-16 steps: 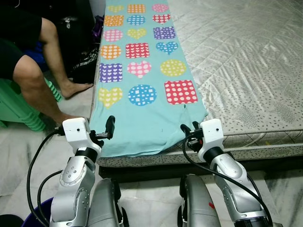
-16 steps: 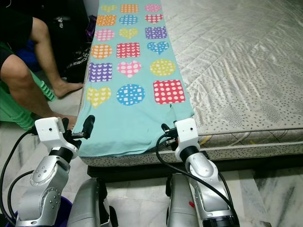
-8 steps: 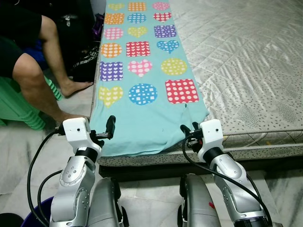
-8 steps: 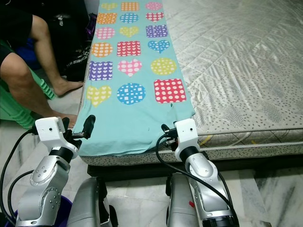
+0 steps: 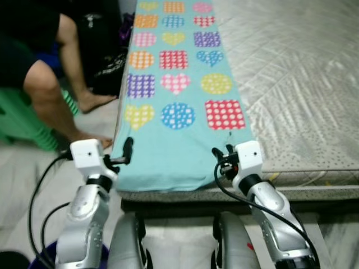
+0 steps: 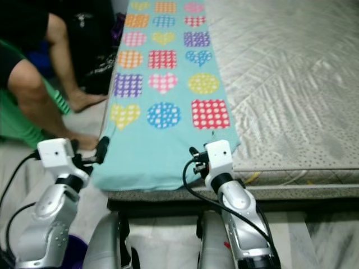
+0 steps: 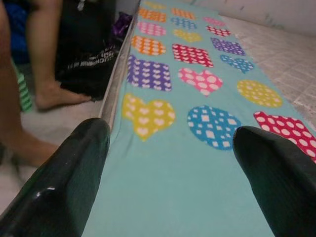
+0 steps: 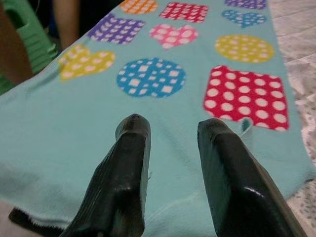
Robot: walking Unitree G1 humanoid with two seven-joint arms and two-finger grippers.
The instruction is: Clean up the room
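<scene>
Your left gripper (image 5: 127,150) hangs with its fingers spread wide at the near left corner of the bed, just over the left edge of the towel (image 5: 179,112); your right gripper (image 5: 222,156) sits at the near right corner of that towel, its two fingers parted with a gap between them, nothing held. The towel is a turquoise one printed with dotted hearts, circles and squares. It lies flat in a long strip along the left edge of the mattress (image 5: 297,84), its near hem drooping a little over the mattress's near edge. From how it lies, I judge the tidying of this piece has barely begun: no corner is lifted, no fold is made, and both grippers are only lined up at the near hem. What remains is to take hold of the two near corners and fold or remove it.

Beyond the bed's left edge a person's legs (image 5: 53,95) rest on the floor beside a green plastic stool (image 5: 22,120).
</scene>
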